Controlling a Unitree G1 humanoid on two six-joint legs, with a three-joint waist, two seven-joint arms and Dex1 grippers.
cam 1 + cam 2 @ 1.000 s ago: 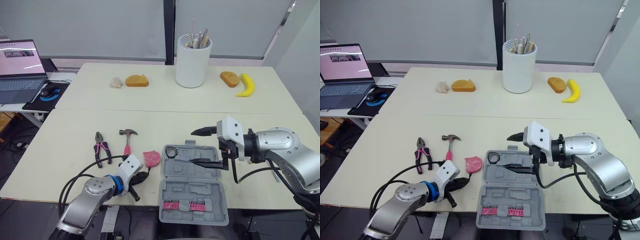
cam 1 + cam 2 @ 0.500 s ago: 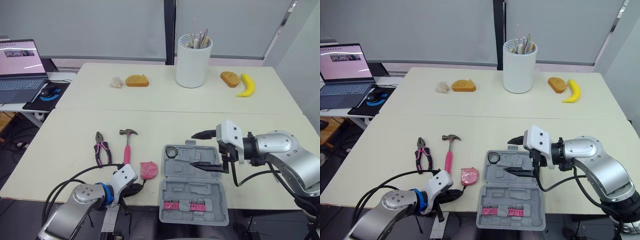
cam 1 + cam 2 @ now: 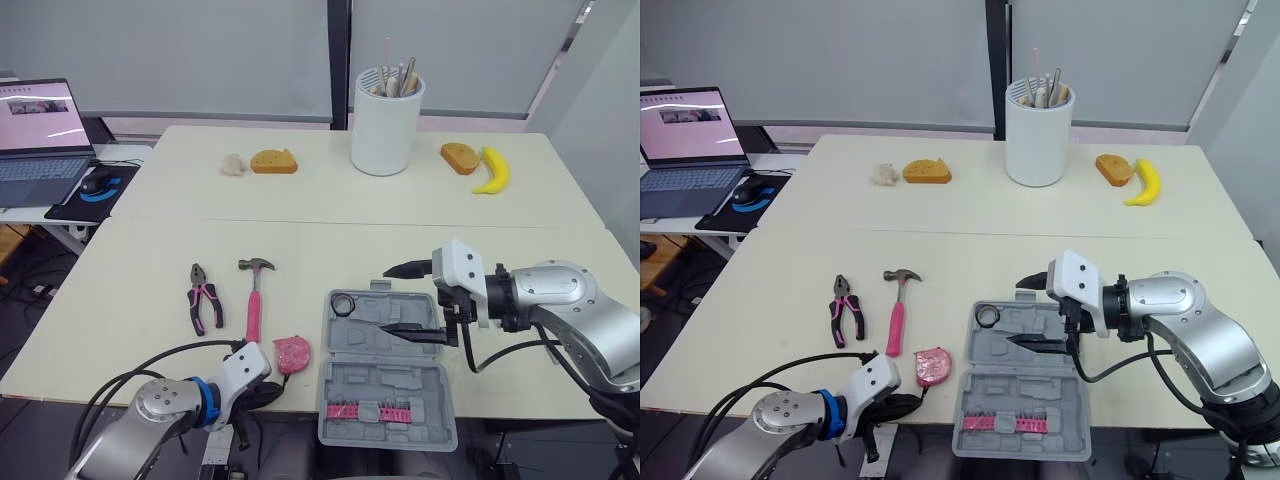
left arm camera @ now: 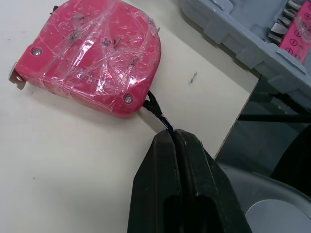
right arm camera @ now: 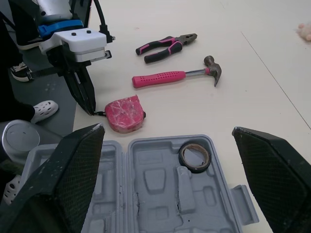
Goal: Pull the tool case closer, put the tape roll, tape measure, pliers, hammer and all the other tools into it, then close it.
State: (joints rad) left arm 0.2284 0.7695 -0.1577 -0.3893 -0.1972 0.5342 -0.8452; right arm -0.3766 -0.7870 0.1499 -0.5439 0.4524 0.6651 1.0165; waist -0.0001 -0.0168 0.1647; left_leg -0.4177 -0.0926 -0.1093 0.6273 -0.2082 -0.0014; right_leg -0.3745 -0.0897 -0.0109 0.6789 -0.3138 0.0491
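The grey tool case (image 3: 385, 385) lies open at the table's front edge, with the black tape roll (image 3: 343, 302) in its far left corner. My right gripper (image 3: 405, 300) hovers open over the case's far half, holding nothing. The pink tape measure (image 3: 292, 351) sits on the table just left of the case. My left gripper (image 3: 268, 382) is at the front edge, shut on the tape measure's black strap (image 4: 158, 111), fingers (image 4: 180, 184) pressed together. The pliers (image 3: 204, 297) and pink-handled hammer (image 3: 254, 295) lie side by side farther left.
Pink screwdriver bits (image 3: 367, 411) line the case's near half. On the far table stand a white utensil holder (image 3: 387, 125), bread (image 3: 273, 161), more bread (image 3: 460, 157) and a banana (image 3: 491, 170). A laptop (image 3: 40, 130) sits on a side desk to the left.
My left gripper has drawn back toward the front edge, dragging the tape measure by its strap nearer and slightly left. The right gripper dropped a little over the case, then held still.
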